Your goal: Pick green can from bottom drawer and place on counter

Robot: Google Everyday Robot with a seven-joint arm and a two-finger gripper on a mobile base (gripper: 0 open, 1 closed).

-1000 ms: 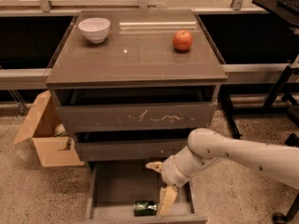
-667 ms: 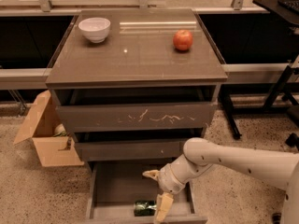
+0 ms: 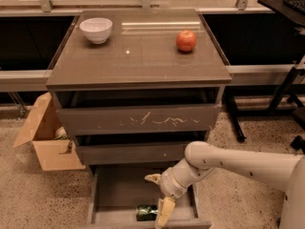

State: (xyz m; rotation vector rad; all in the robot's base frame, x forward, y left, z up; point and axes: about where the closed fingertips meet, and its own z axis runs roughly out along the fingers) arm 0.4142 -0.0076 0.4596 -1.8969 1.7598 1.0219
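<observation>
Unclenched and holding nothing, my hand hangs over the bottom drawer, tan fingers spread, the lower one just beside the green can. The can lies on its side near the drawer's low front, its long axis running along that front; I cannot read any label. The drawer floor is flat, matte grey-brown. Above the drawer, the glossy bench carries a round white bowl and a red apple.
</observation>
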